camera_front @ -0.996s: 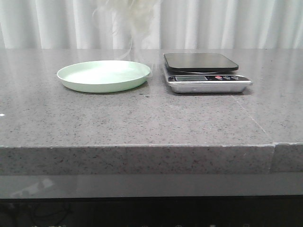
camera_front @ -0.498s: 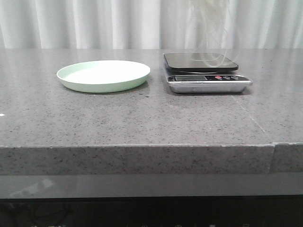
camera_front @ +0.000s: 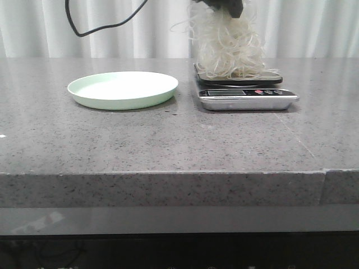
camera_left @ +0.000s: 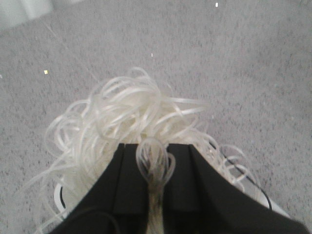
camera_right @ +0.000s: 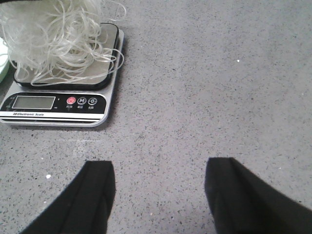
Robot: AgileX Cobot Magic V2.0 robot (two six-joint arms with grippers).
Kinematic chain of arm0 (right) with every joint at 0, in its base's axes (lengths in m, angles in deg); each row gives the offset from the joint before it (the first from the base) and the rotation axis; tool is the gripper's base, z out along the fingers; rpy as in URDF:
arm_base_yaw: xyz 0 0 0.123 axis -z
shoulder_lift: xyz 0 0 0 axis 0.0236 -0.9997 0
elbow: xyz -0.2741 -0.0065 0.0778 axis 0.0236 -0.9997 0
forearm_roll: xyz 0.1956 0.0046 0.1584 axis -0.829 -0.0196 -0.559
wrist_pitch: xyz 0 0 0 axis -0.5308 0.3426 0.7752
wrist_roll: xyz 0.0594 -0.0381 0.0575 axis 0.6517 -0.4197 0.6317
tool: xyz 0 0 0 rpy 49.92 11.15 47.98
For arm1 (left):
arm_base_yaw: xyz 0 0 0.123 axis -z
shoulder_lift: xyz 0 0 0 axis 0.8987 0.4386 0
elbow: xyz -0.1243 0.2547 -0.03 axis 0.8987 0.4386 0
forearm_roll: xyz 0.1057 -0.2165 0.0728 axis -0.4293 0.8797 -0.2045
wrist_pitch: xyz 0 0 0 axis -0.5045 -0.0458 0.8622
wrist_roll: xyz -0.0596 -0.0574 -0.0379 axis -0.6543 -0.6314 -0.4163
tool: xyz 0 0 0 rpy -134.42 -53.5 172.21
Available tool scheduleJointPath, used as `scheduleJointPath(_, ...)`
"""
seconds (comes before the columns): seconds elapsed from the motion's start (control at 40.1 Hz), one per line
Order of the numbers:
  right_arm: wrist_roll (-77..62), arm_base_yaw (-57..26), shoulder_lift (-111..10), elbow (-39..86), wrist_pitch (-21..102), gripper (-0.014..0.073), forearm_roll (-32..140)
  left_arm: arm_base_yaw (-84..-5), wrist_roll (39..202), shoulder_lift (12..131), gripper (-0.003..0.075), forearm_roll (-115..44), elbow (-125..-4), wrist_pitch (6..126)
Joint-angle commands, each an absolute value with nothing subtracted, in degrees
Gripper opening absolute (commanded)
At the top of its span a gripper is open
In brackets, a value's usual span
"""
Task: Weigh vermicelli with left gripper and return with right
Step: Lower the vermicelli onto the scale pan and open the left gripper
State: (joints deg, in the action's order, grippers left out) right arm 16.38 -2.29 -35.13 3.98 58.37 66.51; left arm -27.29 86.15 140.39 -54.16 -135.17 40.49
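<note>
Currently my left gripper (camera_front: 224, 5) hangs above the kitchen scale (camera_front: 245, 89), its fingers (camera_left: 131, 180) pinched shut on the top of the vermicelli (camera_front: 227, 47). The strands drape down from the grip in a loose whitish tangle; their lower ends touch the scale's dark weighing platform (camera_front: 269, 75). In the left wrist view a loop of noodle pokes up between the two black fingers, with the rest fanning out beyond them.

My right gripper (camera_right: 158, 190) hovers over bare grey surface (camera_right: 219, 87) near the scale, on the side away from the plate. Its fingers (camera_right: 95, 187) stand wide apart and hold nothing.

The scale's display (camera_right: 33, 102) and three round buttons face the front; the reading is too small to make out. The pale green plate (camera_front: 122, 89) sits just beside the scale to the left, apart from it, with no noodles on it. A black cable (camera_front: 95, 19) loops down in front of the white curtain (camera_front: 314, 28).
</note>
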Motion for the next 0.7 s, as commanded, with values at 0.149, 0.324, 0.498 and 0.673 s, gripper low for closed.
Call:
scheduleJointPath(0.149, 15.83, -2.1, -35.17, 5.94, 54.93, 0.0523, 66.9, -27.01, 86.03, 136.76, 0.047, -52.68, -137.7, 42.77)
scheduleJointPath(0.324, 15.83, -2.1, -35.17, 5.94, 54.93, 0.0523, 66.9, -27.01, 86.03, 134.49, 0.0453, -54.73, -137.7, 40.39)
scheduleJointPath(0.498, 15.83, -2.1, -35.17, 5.94, 54.93, 0.0523, 66.9, -27.01, 86.03, 130.38, 0.0417, -57.63, -137.7, 38.94)
scheduleJointPath(0.673, 15.83, -2.1, -35.17, 5.94, 54.93, 0.0523, 66.9, -27.01, 86.03, 125.96, 0.0379, -58.17, -137.7, 35.81)
